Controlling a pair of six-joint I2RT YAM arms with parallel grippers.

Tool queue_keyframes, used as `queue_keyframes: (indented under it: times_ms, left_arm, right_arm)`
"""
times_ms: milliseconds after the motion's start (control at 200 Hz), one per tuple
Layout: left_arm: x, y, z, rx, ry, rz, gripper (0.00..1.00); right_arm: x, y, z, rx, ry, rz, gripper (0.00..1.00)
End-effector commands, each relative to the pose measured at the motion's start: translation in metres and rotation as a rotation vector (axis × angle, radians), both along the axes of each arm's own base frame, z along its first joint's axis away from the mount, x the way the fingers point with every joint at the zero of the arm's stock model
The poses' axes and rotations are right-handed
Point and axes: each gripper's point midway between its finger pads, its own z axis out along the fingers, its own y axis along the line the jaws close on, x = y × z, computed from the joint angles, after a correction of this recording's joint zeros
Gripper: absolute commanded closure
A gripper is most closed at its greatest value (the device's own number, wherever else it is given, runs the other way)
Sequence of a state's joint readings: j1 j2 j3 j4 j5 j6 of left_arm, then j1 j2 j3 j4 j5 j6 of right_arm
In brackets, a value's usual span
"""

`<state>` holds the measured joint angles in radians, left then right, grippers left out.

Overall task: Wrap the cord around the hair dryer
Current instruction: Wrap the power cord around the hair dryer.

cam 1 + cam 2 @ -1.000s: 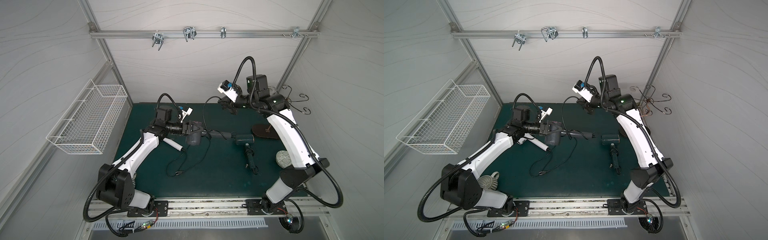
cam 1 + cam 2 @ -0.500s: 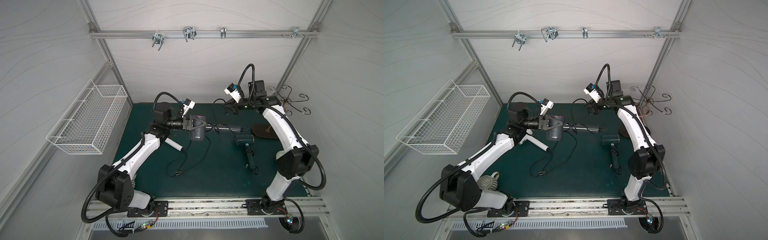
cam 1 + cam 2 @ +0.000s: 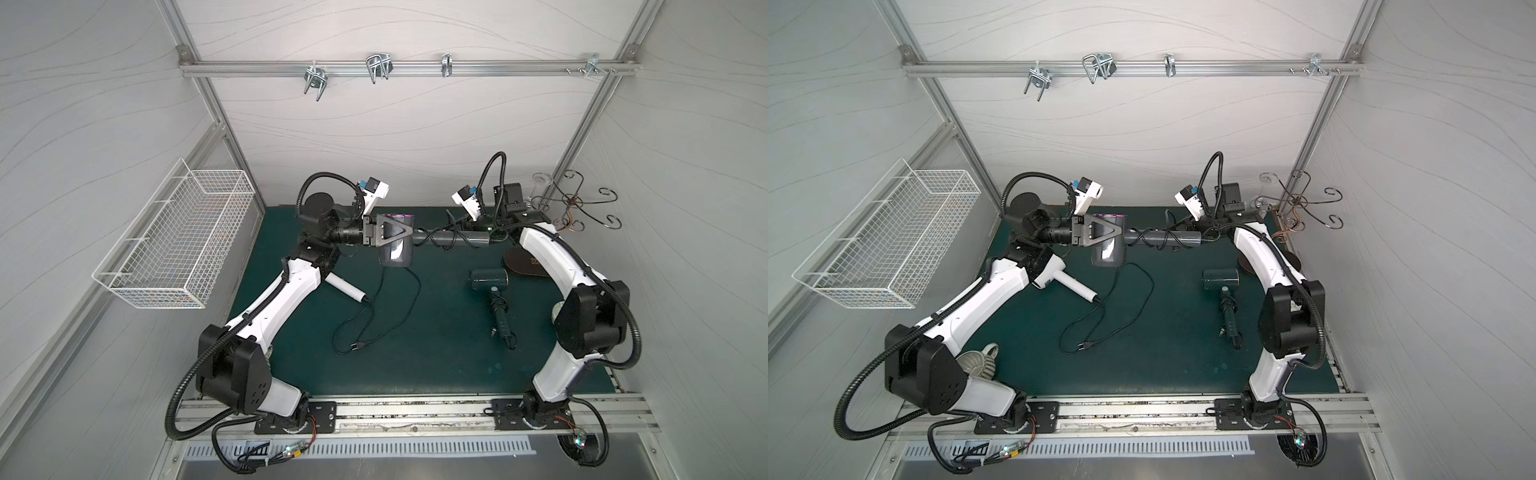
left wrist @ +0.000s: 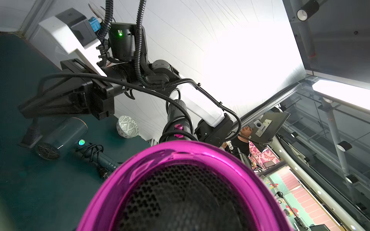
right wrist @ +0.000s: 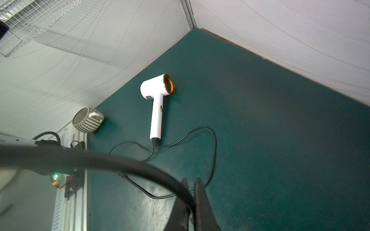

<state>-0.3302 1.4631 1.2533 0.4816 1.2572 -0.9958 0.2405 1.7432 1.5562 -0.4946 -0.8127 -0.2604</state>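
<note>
Holding a grey hair dryer (image 3: 395, 259) aloft between two arms, cord (image 3: 1144, 240) coiled on its handle.
The left hand (image 3: 405, 237) is clamped across the barrel above the green tabletop (image 3: 415, 353), handle level toward the right hand (image 5: 191, 181), whose jaws are pinched together on the cord near the handle's end. A white dryer (image 3: 345, 289) and a dark green dryer (image 3: 490, 280) lie on it.

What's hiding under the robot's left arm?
A white hair dryer lies on the mat under the left arm. In a top view the arm covers its head, so only the handle shows. Near the arm's base a striped mug peeks out, mostly covered.
</note>
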Motion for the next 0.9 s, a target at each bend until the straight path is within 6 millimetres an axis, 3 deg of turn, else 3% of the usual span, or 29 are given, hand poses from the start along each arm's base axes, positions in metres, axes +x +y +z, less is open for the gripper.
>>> queue_keyframes:
  times_ms: [0,145,335,585,755,890]
  left_arm:
    - [0.001,0.017,0.049,-0.083,-0.16,0.038,1.0]
    - [0.014,0.028,0.059,-0.118,-0.16,0.076,1.0]
    - [0.028,0.032,0.057,-0.129,-0.147,0.13,1.0]
    - [0.061,0.046,0.06,-0.176,-0.121,0.23,1.0]
    - [0.08,0.055,0.052,-0.2,-0.088,0.291,1.0]
    - [0.092,0.062,0.049,-0.206,-0.086,0.327,1.0]
  right_arm:
    - [-0.008,0.0,0.03,0.085,-0.051,-0.002,1.0]
    - [-0.008,0.002,0.027,0.129,-0.004,-0.03,1.0]
    - [-0.014,0.009,0.026,0.172,0.013,-0.045,1.0]
    - [-0.046,0.039,-0.003,0.163,0.063,-0.018,1.0]
    - [-0.071,0.048,-0.009,0.165,0.061,-0.019,1.0]
    - [-0.102,0.069,-0.013,0.108,0.045,0.051,1.0]
